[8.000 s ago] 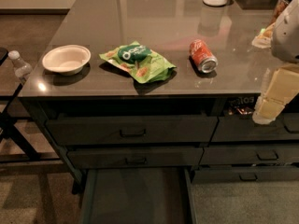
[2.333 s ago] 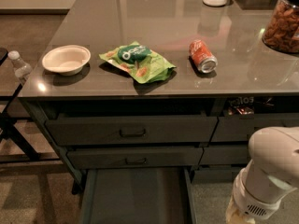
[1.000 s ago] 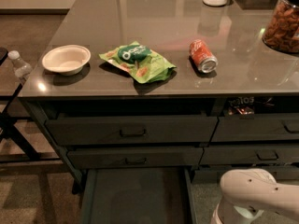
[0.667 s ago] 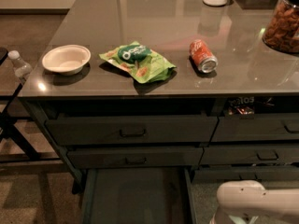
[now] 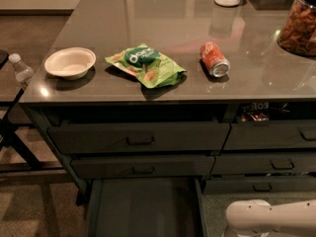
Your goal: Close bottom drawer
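Observation:
The bottom drawer (image 5: pixel 145 206) is pulled far out toward me; I see down into its dark grey-green inside, and its front and handle are below the frame's lower edge. Above it sit two shut wide drawers with bar handles (image 5: pixel 139 140). A white rounded part of my arm (image 5: pixel 269 218) shows at the bottom right corner, to the right of the open drawer. The gripper itself is out of view.
On the grey counter (image 5: pixel 197 85) lie a white bowl (image 5: pixel 69 62), a green snack bag (image 5: pixel 146 65), a red soda can on its side (image 5: pixel 214 59) and a jar of nuts (image 5: pixel 299 27). A plastic bottle (image 5: pixel 21 70) stands at the left. Similarly wide drawers (image 5: pixel 274 137) fill the right column.
My arm has swung down from the right counter edge to the lower right and sunk lower in the frame. The bottom drawer stays open and the counter objects have not moved.

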Controlling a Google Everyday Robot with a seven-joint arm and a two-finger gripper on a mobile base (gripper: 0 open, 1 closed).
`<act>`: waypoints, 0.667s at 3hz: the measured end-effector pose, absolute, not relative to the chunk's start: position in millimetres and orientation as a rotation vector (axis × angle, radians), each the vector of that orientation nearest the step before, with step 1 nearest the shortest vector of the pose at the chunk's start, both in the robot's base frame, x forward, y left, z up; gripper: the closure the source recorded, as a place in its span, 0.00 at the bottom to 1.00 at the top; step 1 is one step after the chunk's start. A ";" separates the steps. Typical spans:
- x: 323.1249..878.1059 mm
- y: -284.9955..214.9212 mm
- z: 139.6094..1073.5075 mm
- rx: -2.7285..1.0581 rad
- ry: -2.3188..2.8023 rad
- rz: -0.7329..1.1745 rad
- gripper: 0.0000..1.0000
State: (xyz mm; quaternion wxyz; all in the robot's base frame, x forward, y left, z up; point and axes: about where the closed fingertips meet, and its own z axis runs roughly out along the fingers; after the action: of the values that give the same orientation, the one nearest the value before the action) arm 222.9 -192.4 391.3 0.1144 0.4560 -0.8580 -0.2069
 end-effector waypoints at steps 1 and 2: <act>219.5 -191.4 367.0 1.292 -2.510 -0.659 1.00; 226.9 -184.1 311.3 1.224 -2.527 -0.734 1.00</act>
State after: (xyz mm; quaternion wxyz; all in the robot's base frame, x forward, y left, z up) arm 226.9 -184.1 311.3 0.1197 0.4186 -0.8645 -0.2510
